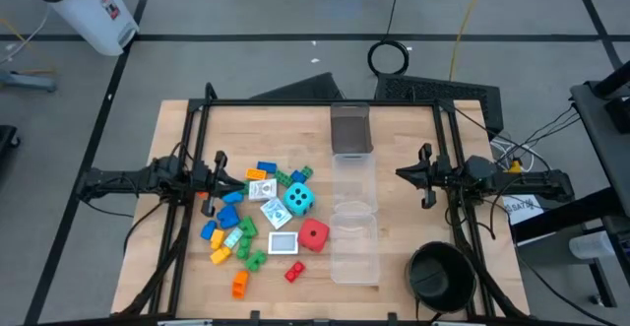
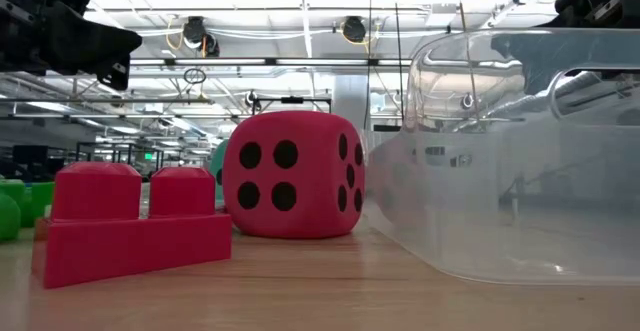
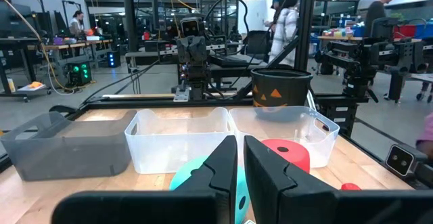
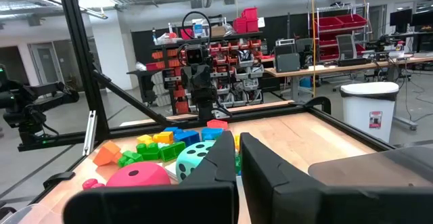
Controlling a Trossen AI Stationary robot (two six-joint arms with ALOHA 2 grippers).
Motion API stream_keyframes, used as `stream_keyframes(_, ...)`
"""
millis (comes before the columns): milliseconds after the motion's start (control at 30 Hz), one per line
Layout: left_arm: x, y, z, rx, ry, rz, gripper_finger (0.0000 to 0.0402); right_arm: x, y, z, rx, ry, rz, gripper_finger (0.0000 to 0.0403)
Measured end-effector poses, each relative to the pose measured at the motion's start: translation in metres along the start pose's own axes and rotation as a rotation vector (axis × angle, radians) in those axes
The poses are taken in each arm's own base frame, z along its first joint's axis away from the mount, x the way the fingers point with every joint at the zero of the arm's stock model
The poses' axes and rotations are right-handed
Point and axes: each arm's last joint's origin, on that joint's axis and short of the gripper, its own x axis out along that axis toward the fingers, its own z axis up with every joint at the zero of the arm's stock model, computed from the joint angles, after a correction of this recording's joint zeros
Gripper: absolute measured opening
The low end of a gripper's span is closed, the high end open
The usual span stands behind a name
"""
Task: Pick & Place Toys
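Left claw (image 1: pixel 219 159) clenched, empty, beside toys (image 1: pixel 261 218) on worktop (image 1: pixel 394 267); right claw (image 1: pixel 425 153) clenched, empty, near clear boxes (image 1: pixel 354 232).

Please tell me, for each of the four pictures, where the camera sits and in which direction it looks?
High view: above the table, looking straight down; both arms, left gripper, right gripper.
Low view: at tabletop height, facing the red die, a red brick and a clear box.
Left wrist view: looks past its shut fingers toward the boxes.
Right wrist view: looks past its shut fingers toward the toys.
All four views share the red die.
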Motion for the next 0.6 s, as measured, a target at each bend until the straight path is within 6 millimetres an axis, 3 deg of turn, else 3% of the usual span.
stream_keyframes(433,-0.002,0.000,0.020,-0.061,-0.205,-0.008,0.0031,0.000,0.000,0.000,0.000,0.000,-0.001,0.0000)
stream_keyframes(600,-0.002,0.000,0.020,-0.099,-0.207,-0.015,0.0031,0.000,0.000,0.000,0.000,0.000,0.000,0.0000)
